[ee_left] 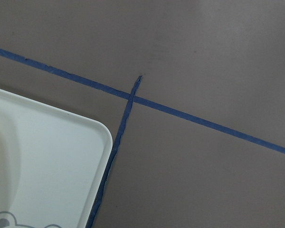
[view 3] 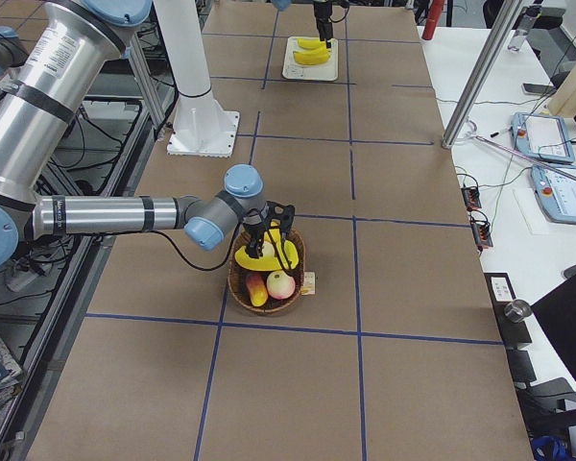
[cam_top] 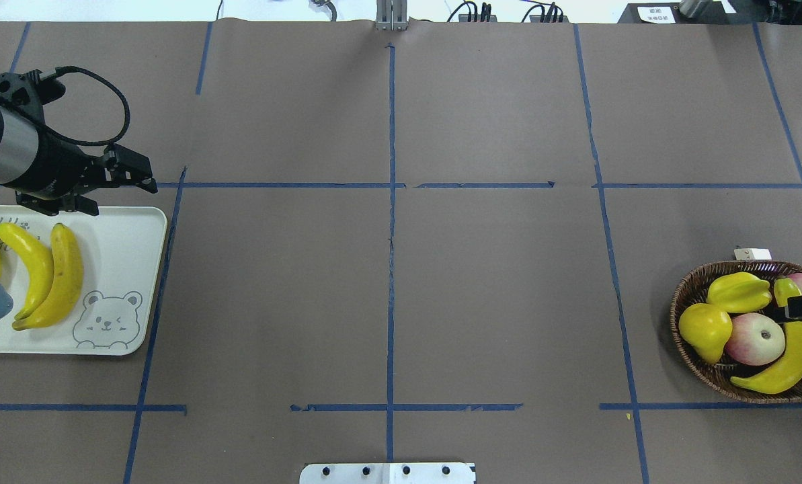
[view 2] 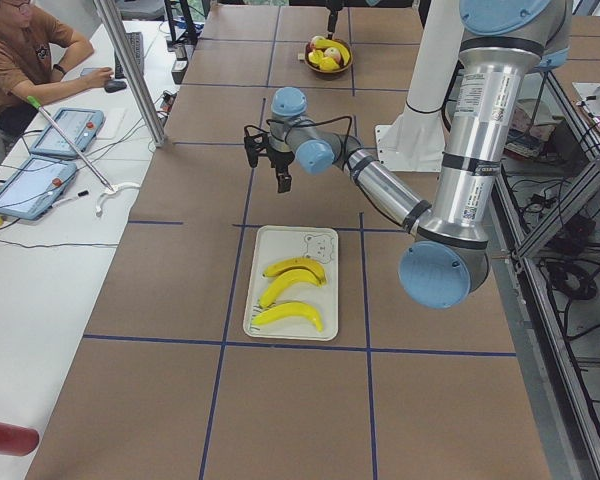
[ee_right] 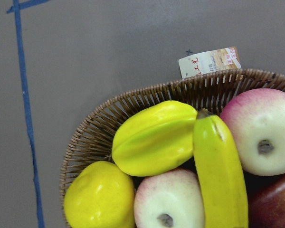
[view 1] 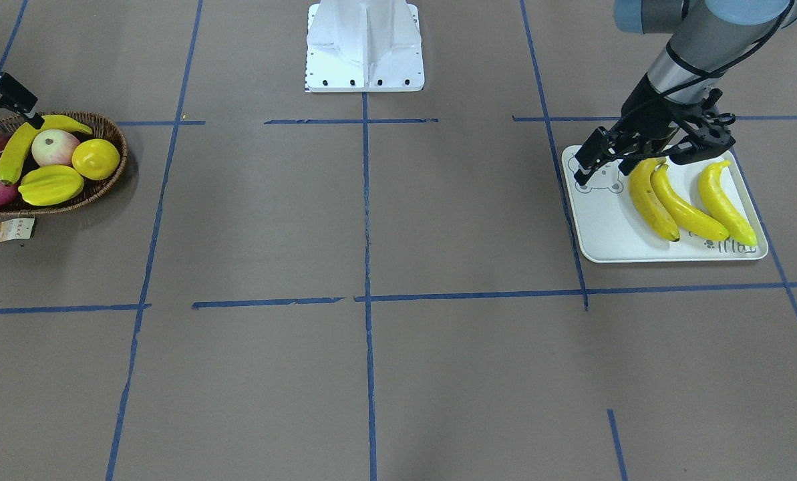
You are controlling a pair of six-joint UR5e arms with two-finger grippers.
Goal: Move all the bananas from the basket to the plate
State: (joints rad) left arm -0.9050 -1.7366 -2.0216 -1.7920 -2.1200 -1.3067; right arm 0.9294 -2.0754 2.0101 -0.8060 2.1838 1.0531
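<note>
Three bananas [view 1: 682, 200] lying side by side on the plate [view 1: 608, 230], a pale rectangular tray with a bear face print at one corner, far out on the robot's left. Fourth banana [cam_top: 780, 366] in the basket [cam_top: 686, 296], dark woven wicker with a paper tag [view 1: 14, 229] on the table just outside its rim, far out on the robot's right; draped over a pink-white apple [cam_top: 755, 338], next to a starfruit [cam_top: 742, 292] and a lemon [cam_top: 704, 328]. Left gripper [cam_top: 146, 180] above the table just past the plate's far edge, off the bananas, fingers wide apart with nothing between them, open. Right gripper [view 1: 12, 100] over the basket's rim close to the banana's upper end; open, gripping nothing. Table [cam_top: 495, 302] covered in brown paper, marked into a grid with blue tape [cam_top: 390, 269]; white robot base plate [view 1: 365, 50] at mid-edge. Metal post [view 2: 130, 75] at the operators' side, white bench beyond it with tablets [view 2: 25, 185] and cables; person [view 2: 25, 55] seated at that bench. Open framing and cabling behind the robot in the side views.
</note>
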